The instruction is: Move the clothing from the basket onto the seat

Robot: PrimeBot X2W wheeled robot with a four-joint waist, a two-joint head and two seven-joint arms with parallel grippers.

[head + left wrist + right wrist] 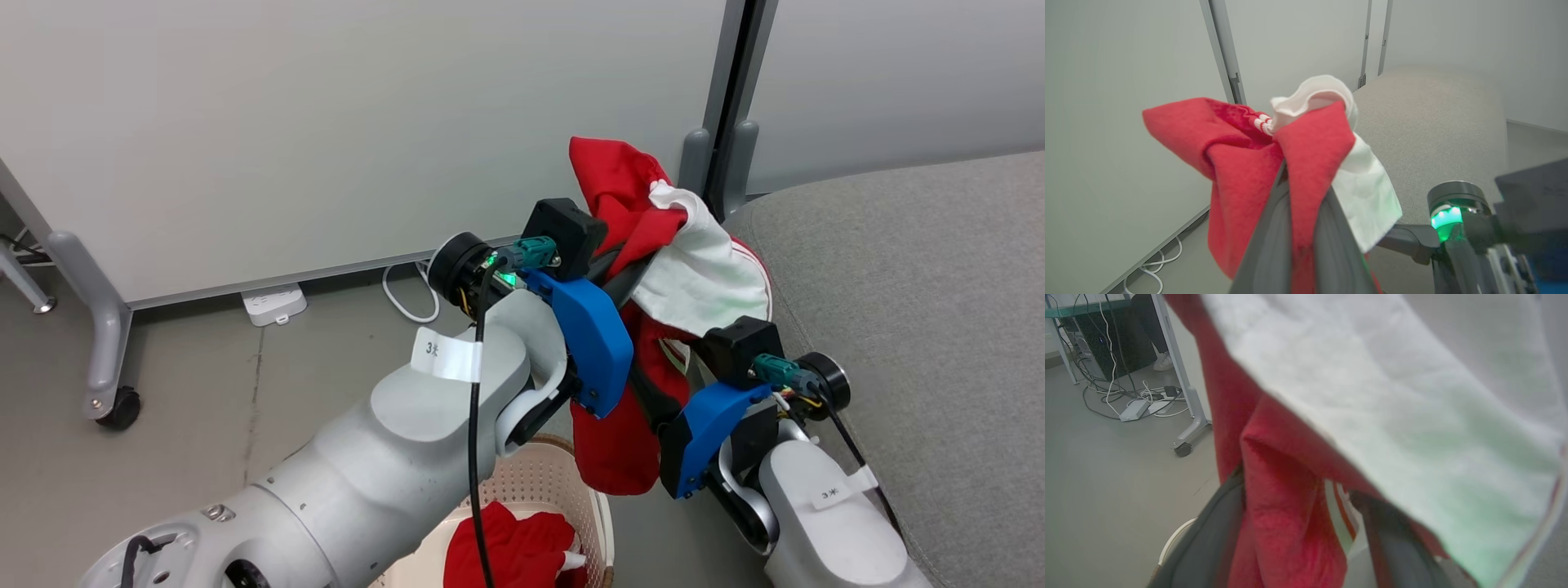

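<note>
One piece of clothing (pixel 616 445) clenched in left gripper (pixel 1306 196), above basket (pixel 539 478) — right gripper (pixel 1298 494) spread wide, straddling fold. Risk: sliding off seat (pixel 898 286) edge if released short.

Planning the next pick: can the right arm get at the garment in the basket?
Probably not: the lifted garment hangs inside the open right gripper, and the left arm crosses above the basket.
</note>
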